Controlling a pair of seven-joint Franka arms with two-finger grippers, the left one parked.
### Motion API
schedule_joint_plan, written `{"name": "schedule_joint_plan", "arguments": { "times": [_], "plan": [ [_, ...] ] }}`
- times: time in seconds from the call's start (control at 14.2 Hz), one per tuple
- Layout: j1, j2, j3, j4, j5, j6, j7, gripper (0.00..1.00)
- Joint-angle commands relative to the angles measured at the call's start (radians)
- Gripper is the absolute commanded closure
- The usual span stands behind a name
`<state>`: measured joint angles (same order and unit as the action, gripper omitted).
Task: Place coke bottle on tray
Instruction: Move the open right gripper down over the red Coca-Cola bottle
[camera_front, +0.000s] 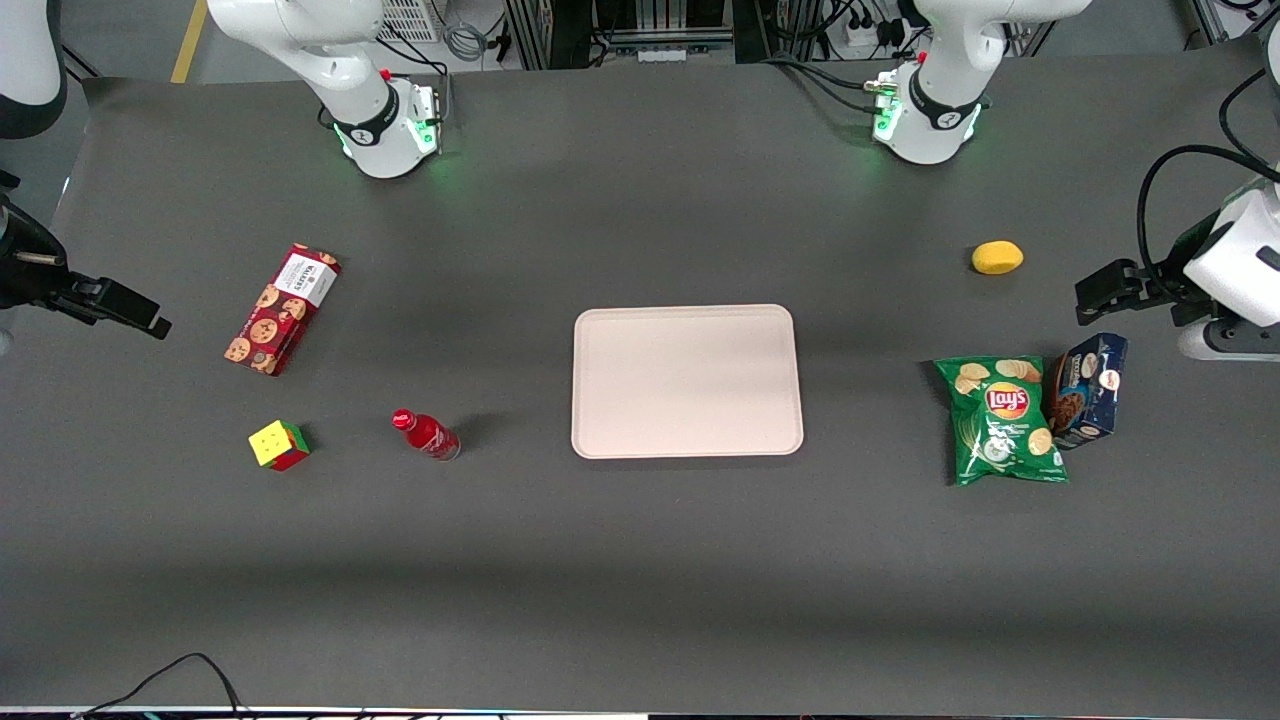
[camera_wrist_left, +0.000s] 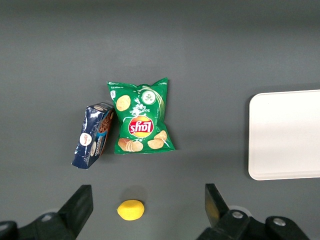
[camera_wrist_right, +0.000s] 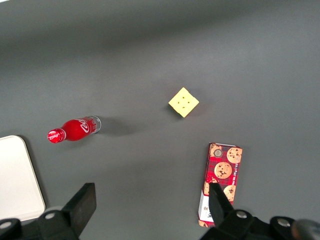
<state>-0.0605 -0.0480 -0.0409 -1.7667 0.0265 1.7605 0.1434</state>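
Observation:
The coke bottle (camera_front: 427, 435) is small and red with a red cap. It stands upright on the dark table between the colourful cube and the tray, and also shows in the right wrist view (camera_wrist_right: 75, 129). The pale pink-beige tray (camera_front: 686, 380) sits flat mid-table with nothing on it; one corner of it shows in the right wrist view (camera_wrist_right: 15, 175). My right gripper (camera_front: 150, 322) hangs above the table at the working arm's end, well away from the bottle. Its jaws stand wide open and empty (camera_wrist_right: 150, 197), with one fingertip over the cookie box.
A long red cookie box (camera_front: 282, 308) lies farther from the front camera than the cube (camera_front: 278, 444). Toward the parked arm's end lie a green chips bag (camera_front: 1003, 420), a blue box (camera_front: 1088, 390) and a yellow lemon (camera_front: 997, 257).

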Motion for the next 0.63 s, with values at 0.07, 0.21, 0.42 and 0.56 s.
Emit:
{"name": "schedule_joint_plan", "arguments": {
  "times": [0.07,0.21,0.42,0.56],
  "plan": [
    [-0.006,-0.004,0.076,0.019,0.007,-0.013,-0.019,0.00],
    [0.045,-0.003,0.072,0.030,0.009,-0.013,-0.041,0.00],
    [0.218,-0.007,-0.012,0.032,0.006,-0.015,-0.025,0.00],
    [0.330,-0.006,-0.072,0.041,0.006,-0.025,-0.024,0.00]
  ]
}}
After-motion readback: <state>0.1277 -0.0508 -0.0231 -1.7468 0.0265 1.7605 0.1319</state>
